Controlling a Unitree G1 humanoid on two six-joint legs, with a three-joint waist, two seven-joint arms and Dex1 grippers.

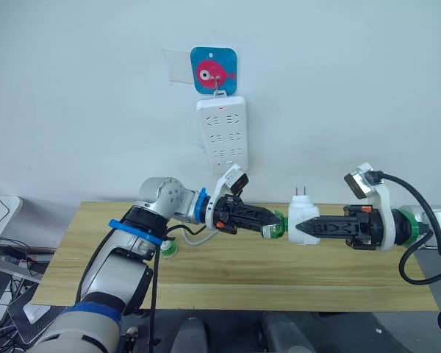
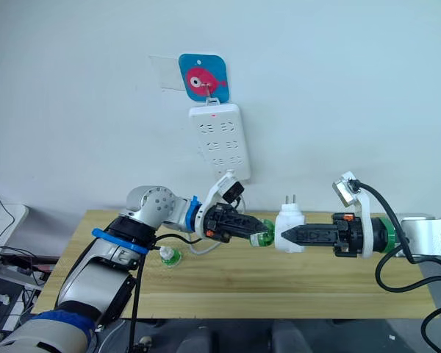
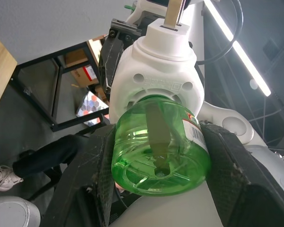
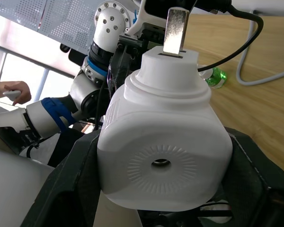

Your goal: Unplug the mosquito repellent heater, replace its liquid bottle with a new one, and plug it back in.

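The mosquito repellent heater [image 1: 303, 215], a small white unit with its two plug prongs pointing up, hangs above the table with my right gripper [image 1: 295, 229] shut on its body. A green liquid bottle [image 1: 275, 229] sits between the fingers of my left gripper [image 1: 273, 222], which is shut on it. In the left wrist view the bottle [image 3: 161, 151] has its neck inside the opening of the heater [image 3: 156, 61]. The two grippers meet end to end over the middle of the table. Another green bottle [image 1: 167, 248] lies on the table by my left forearm.
A tall white power strip [image 1: 222, 132] hangs on the wall under a blue fish hook, its white cable [image 1: 195, 239] trailing onto the wooden table [image 1: 242, 283]. A person's hand [image 4: 12, 90] shows off to the side and a person's leg [image 3: 47, 156] on the floor.
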